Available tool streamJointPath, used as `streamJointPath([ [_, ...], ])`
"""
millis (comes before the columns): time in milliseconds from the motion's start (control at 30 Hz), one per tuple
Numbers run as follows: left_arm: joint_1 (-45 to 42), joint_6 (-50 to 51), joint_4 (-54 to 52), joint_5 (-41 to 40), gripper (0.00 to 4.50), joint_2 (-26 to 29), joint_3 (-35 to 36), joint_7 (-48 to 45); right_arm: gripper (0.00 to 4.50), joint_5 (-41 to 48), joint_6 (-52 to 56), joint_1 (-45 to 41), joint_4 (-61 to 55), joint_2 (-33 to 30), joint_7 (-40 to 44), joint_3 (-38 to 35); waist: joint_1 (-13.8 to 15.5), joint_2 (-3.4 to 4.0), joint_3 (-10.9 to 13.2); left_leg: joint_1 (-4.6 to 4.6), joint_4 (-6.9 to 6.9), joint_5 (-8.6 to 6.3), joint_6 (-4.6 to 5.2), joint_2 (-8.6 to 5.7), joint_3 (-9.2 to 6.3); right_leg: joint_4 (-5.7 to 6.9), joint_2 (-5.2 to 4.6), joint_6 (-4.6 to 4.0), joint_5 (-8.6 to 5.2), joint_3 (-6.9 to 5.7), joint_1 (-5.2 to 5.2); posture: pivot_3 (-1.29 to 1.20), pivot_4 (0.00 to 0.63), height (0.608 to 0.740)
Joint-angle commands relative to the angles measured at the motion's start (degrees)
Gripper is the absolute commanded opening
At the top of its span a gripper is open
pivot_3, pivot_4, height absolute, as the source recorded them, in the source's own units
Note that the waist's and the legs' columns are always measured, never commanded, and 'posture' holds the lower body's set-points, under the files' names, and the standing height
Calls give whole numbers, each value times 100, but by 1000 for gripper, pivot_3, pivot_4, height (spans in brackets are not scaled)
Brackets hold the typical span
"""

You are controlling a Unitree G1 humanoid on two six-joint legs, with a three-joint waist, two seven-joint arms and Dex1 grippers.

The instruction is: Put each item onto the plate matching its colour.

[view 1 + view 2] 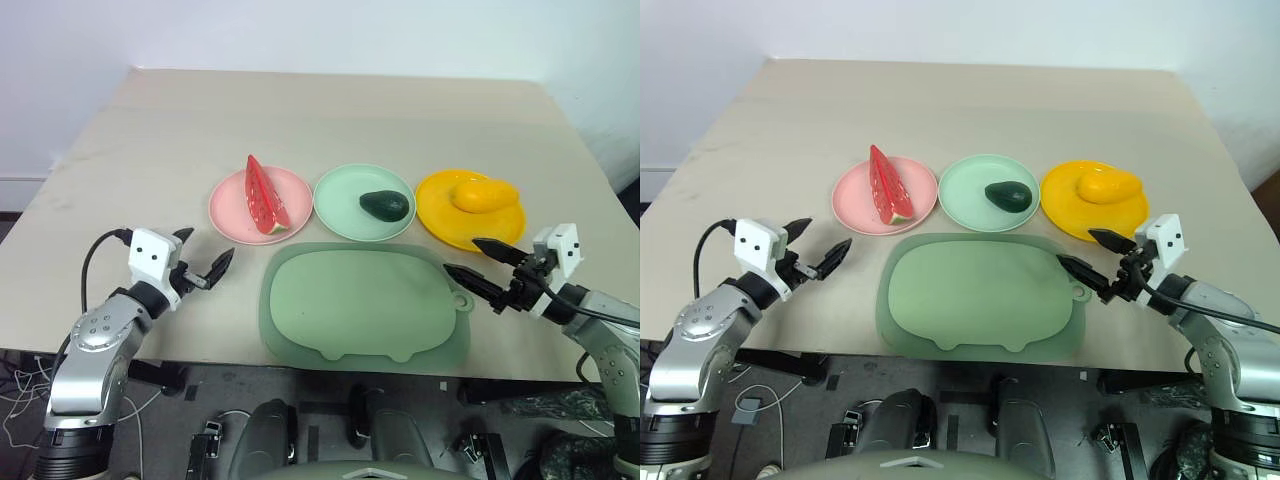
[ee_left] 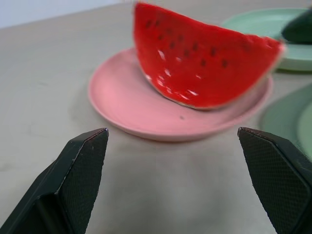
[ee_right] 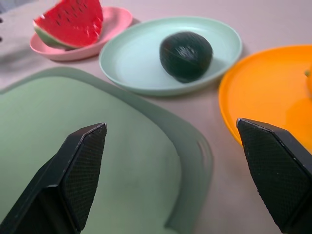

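Three plates stand in a row across the table. The red watermelon slice (image 1: 265, 195) rests on the pink plate (image 1: 228, 212), the dark green avocado (image 1: 385, 206) on the mint green plate (image 1: 345, 195), and the yellow mango (image 1: 483, 194) on the yellow plate (image 1: 440, 215). My left gripper (image 1: 201, 256) hovers open and empty just left of the pink plate. My right gripper (image 1: 478, 265) is open and empty too, in front of the yellow plate at the mat's right edge. In the left wrist view the watermelon slice (image 2: 200, 68) lies straight ahead between the fingers.
A large green pig-shaped mat (image 1: 365, 302) lies at the table's front edge, between the two grippers and in front of the plates. The beige table (image 1: 330, 110) stretches bare behind the plates.
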Motion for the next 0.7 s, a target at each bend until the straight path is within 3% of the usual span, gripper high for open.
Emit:
streamJointPath([
  [33,164,119,-429,1,4455,33,310,186,4500,-62,-144,-108,33,78,-83,133,-7,0,0,0,0,-1,1,1,1,0,0,0,0,0,-1,0,150,740],
  [300,169,407,-806,22,4455,-76,179,423,4500,-171,-203,-673,647,23,-6,308,10,0,0,0,2,-1,2,0,-1,1,-4,0,1,-1,2,0,150,740],
  [700,260,482,-1064,86,4455,-98,213,473,4500,-335,-343,-870,933,196,-76,501,6,1,-1,1,2,-1,2,0,0,1,-2,0,1,-1,3,0,150,740],
])
